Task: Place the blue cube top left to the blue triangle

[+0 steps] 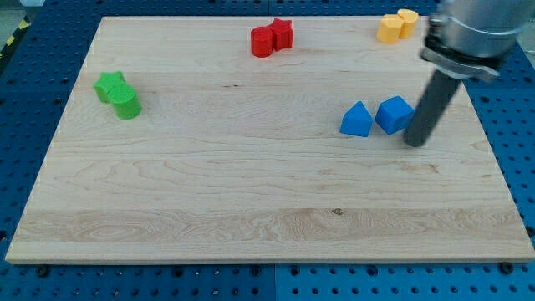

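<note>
Wooden surface [251,209] carries the blue cube [394,114] just right of the blue triangle [357,119]. No jaws exist; the tip [415,142] rests beside the cube's right face. Likely light, rigid; push its flat side.

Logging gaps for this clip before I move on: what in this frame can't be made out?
- Camera view: whether my tip touches the blue cube; the rod sits right at the cube's right side, hiding any gap.
- Camera view: the arm above the rod, cut off by the view's top and right edges.
- Camera view: exact shapes of the two yellow blocks, small and at the table's far edge.
</note>
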You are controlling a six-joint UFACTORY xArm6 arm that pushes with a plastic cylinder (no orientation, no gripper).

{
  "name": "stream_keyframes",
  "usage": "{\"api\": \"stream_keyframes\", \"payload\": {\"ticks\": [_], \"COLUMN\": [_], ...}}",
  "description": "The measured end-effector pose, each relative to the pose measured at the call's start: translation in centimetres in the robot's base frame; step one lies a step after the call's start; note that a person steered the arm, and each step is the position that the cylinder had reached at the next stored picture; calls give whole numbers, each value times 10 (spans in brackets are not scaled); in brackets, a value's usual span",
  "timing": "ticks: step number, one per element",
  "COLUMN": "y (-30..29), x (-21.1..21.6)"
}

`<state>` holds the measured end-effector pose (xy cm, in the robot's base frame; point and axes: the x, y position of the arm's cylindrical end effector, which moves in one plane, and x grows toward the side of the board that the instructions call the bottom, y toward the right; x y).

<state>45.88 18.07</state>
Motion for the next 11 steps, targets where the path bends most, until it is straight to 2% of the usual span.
{"api": "stream_keyframes", "payload": {"ticks": [1, 2, 3, 4, 6, 8, 9, 11], "y": [-8, -4, 48, 34, -49, -66, -67, -84], "x": [-39, -45, -45, -74, -78, -88, -123, -100]}}
